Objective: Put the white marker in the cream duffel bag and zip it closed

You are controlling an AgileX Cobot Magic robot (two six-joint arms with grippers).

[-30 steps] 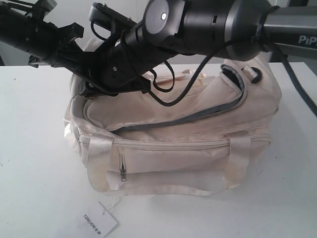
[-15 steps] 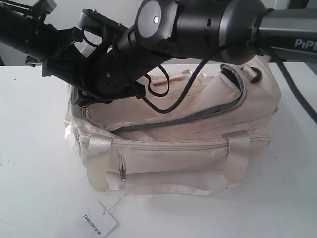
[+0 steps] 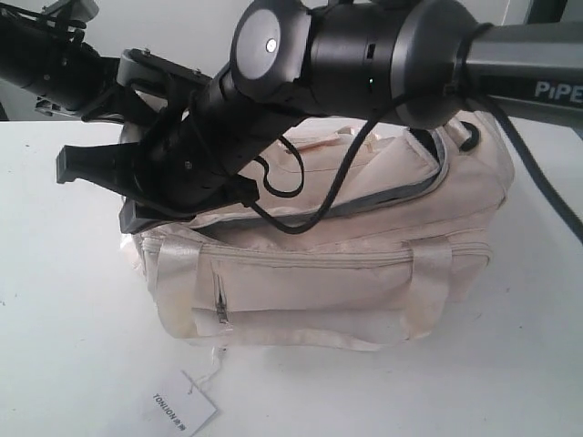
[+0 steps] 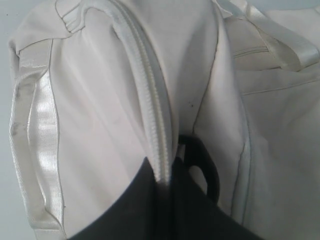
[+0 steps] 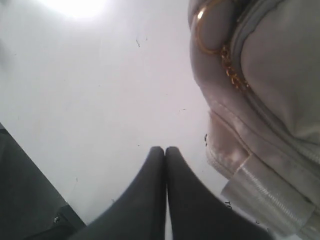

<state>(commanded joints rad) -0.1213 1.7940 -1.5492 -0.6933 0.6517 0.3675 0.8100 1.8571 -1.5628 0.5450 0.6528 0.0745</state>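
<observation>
Crosswise, cream duffel bag (image 3: 364, 273) lies left-to-right, left tool (image 4: 172, 162) clamping it, right tool (image 5: 165, 152) together

Looks like a robotics lab or test cell. Two black jointed arms, left arm (image 3: 46, 64) and right arm (image 3: 364, 55), hang over a bare white desk (image 3: 64, 319), with a loose black cable (image 3: 314, 218) and partial maker's lettering (image 3: 557, 89) on the right arm's housing. Plain pale wall (image 3: 173, 27) behind. Prop on the desk: cream duffel bag (image 3: 364, 273) with a paper hang tag (image 3: 182, 405) attached.
</observation>
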